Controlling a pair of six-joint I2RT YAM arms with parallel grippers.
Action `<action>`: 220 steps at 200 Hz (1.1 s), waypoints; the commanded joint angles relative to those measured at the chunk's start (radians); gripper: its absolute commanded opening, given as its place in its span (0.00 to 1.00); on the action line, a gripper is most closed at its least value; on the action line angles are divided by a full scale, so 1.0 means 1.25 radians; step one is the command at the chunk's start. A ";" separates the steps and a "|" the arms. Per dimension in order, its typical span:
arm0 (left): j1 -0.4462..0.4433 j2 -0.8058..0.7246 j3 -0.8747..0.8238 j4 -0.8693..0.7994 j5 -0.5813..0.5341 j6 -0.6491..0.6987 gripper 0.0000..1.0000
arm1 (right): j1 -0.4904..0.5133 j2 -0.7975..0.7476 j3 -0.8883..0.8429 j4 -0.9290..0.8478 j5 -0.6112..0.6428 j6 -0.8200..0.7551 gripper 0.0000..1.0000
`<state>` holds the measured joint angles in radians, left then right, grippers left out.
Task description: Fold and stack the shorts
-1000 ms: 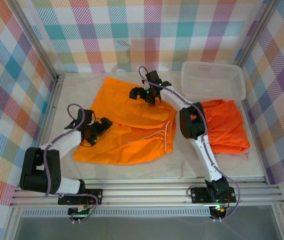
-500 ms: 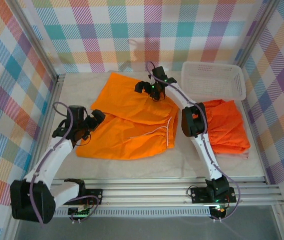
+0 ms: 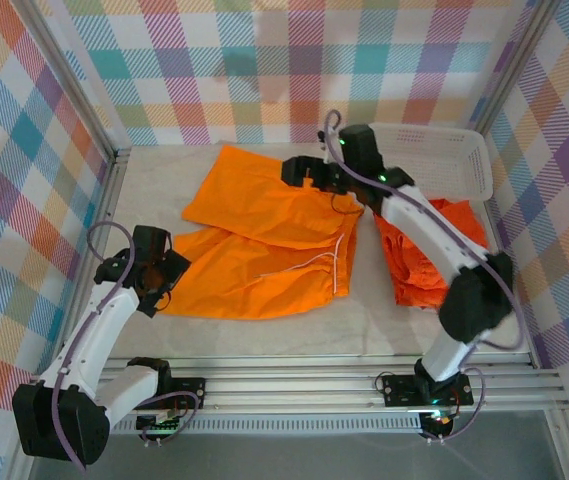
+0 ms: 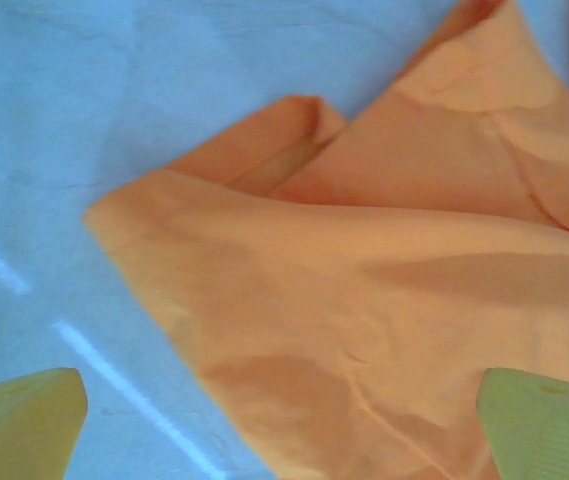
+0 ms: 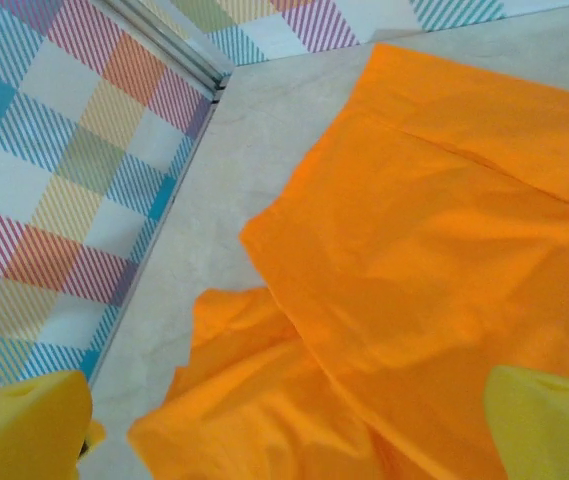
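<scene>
Checked walls (image 3: 214,60) ring a pale desk (image 3: 164,180) — orange shorts (image 3: 264,240) sprawl left of the white basket (image 3: 434,165). Released and empty, left hand (image 3: 152,270) and right hand (image 3: 299,175) hover. Limp, light cloth — pinch a hem corner.

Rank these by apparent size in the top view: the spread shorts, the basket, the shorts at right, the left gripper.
1. Spread shorts.
2. Basket and shorts at right: too alike to rank; the right arm hides part of each.
3. Left gripper, smallest.
</scene>
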<state>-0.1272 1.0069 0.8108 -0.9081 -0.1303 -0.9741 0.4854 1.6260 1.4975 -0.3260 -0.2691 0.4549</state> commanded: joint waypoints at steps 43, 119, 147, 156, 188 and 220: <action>0.012 0.076 -0.056 -0.060 -0.020 0.005 0.98 | -0.042 -0.188 -0.398 -0.113 0.128 -0.020 0.95; 0.012 0.192 -0.090 0.055 0.018 0.014 0.91 | -0.060 -0.160 -0.528 -0.073 0.083 0.040 0.73; 0.006 0.223 -0.097 0.092 0.037 0.012 0.85 | -0.060 -0.132 -0.535 -0.056 0.034 0.048 0.65; 0.003 0.234 -0.096 0.102 0.040 0.011 0.83 | -0.060 -0.118 -0.533 -0.059 0.027 0.044 0.63; -0.005 0.272 -0.093 0.134 0.052 0.009 0.67 | -0.060 -0.059 -0.517 -0.065 0.000 0.037 0.58; -0.013 0.304 -0.085 0.155 0.060 0.012 0.44 | -0.059 -0.014 -0.508 -0.060 -0.033 0.040 0.46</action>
<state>-0.1268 1.3643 0.7074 -0.7372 -0.0689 -0.9630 0.4065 1.5791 0.8349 -0.4046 -0.2520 0.5102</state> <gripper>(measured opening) 0.517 0.515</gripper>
